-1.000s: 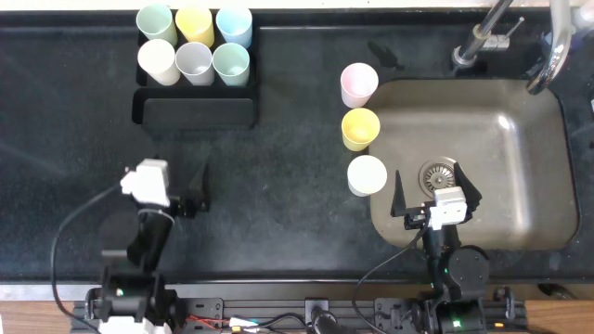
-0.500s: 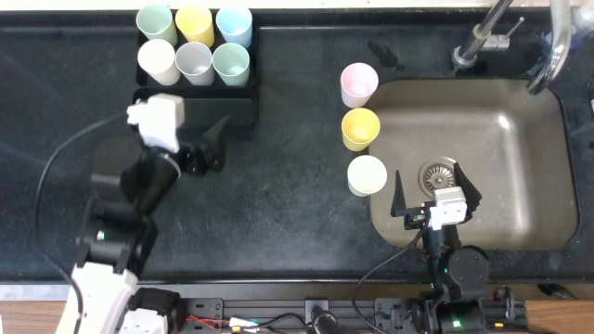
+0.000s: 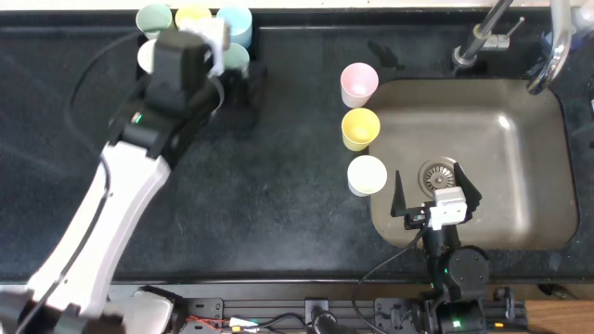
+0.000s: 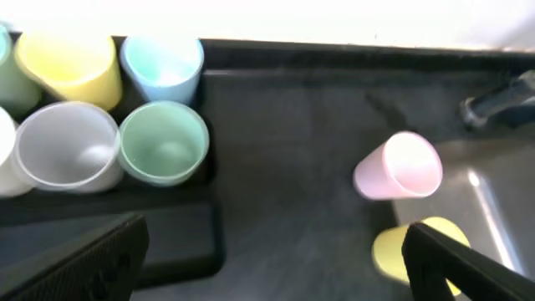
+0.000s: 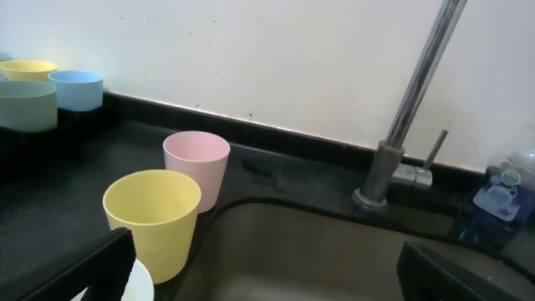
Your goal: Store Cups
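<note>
Left pincer hangs open and empty near the black tray at the table's far left corner. The tray holds six stored cups, and its front bay is bare, presumably kept for the rest. Right pincer sits open and empty over the sink. Pink cup, yellow cup and white cup stand unstored along the sink's left rim.

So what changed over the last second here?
The left gripper moved from near its base up to the black plastic cup tray, open and empty. The right gripper over the steel sink, the pink plastic cup, yellow cup and white cup stayed put.
</note>
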